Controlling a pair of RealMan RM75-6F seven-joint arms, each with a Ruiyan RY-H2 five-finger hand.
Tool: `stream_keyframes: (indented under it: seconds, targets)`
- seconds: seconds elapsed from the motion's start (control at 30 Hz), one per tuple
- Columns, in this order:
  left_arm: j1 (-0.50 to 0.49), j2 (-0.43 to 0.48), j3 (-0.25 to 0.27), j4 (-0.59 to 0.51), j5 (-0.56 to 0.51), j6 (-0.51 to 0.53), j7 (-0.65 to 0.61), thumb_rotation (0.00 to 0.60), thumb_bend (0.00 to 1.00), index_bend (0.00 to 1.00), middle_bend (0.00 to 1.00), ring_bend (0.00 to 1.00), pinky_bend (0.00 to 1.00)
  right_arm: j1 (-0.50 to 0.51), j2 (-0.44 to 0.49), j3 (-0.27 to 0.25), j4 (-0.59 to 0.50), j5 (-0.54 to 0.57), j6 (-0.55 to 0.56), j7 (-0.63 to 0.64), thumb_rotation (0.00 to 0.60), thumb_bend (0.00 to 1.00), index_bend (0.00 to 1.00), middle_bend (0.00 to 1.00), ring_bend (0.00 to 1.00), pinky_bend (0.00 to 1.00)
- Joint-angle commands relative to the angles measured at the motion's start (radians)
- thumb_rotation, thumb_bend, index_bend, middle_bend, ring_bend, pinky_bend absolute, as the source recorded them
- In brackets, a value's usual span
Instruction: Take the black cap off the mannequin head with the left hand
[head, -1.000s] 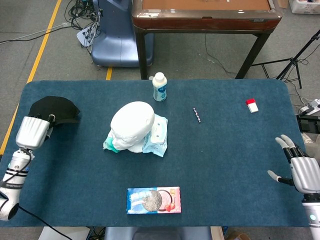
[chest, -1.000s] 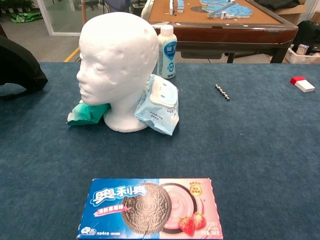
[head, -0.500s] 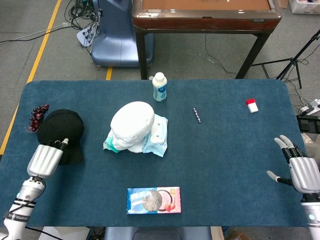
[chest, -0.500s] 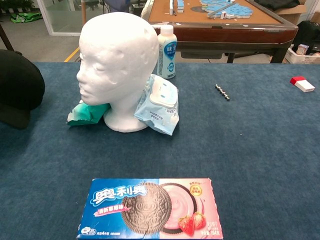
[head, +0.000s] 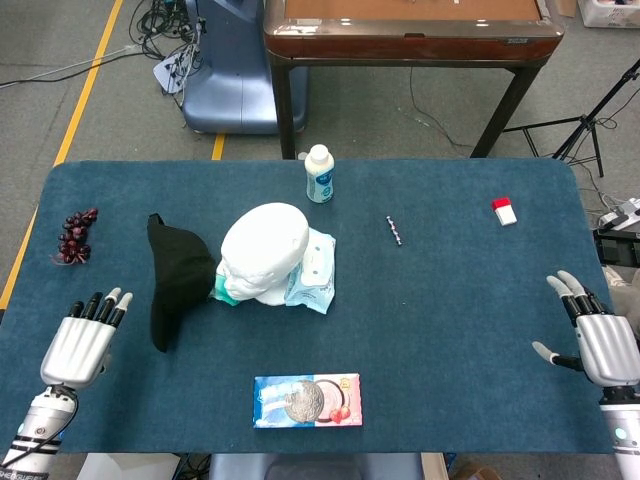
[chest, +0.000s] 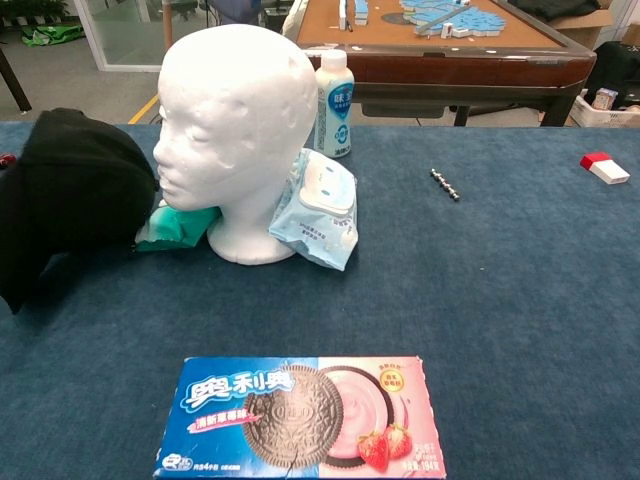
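The black cap (head: 175, 272) lies on the blue table, just left of the white foam mannequin head (head: 264, 250), whose crown is bare. In the chest view the black cap (chest: 70, 198) stands crumpled beside the mannequin head (chest: 238, 120) and touches the green packet under its chin. My left hand (head: 84, 338) is near the table's front left edge, fingers spread, holding nothing, well apart from the cap. My right hand (head: 598, 336) hangs at the front right edge, fingers apart and empty. Neither hand shows in the chest view.
A white bottle (head: 319, 174) stands behind the mannequin head, a wet-wipes pack (head: 312, 268) leans on its right. A biscuit box (head: 307, 399) lies near the front edge. Dark grapes (head: 74, 236) sit far left, a small chain (head: 394, 230) and a red-white box (head: 504, 210) to the right.
The left hand has let go of the cap and pulled back toward the front left edge. The cap moved right and now lies just left of the mannequin head. The right hand has not moved.
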Motion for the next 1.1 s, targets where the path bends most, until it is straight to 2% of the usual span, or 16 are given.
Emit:
stream_keyframes:
  seconds: [0.03,0.27,0.67,1.1]
  targets:
    - [0.035,-0.004,0.012,-0.034,0.02,0.042,0.024,0.6,0.02,0.09,0.14,0.16,0.28,-0.001,0.0,-0.001,0.0,-0.002,0.003,0.001,0.6,0.08,0.09,0.11,0.17,0.38]
    - [0.085,0.007,0.032,-0.046,0.084,0.088,-0.094,0.6,0.1,0.22,0.19,0.21,0.36,-0.004,-0.002,-0.001,0.001,-0.004,0.009,0.003,0.6,0.08,0.09,0.11,0.17,0.38]
    - [0.137,0.016,0.002,-0.008,0.095,0.14,-0.185,0.6,0.1,0.23,0.22,0.23,0.38,-0.004,-0.006,0.001,0.0,0.004,0.007,-0.012,0.6,0.08,0.09,0.11,0.17,0.38]
    - [0.149,-0.003,-0.027,0.041,0.124,0.141,-0.23,0.6,0.1,0.24,0.23,0.24,0.39,0.0,-0.007,0.005,-0.001,0.015,-0.002,-0.021,0.6,0.08,0.09,0.11,0.17,0.38]
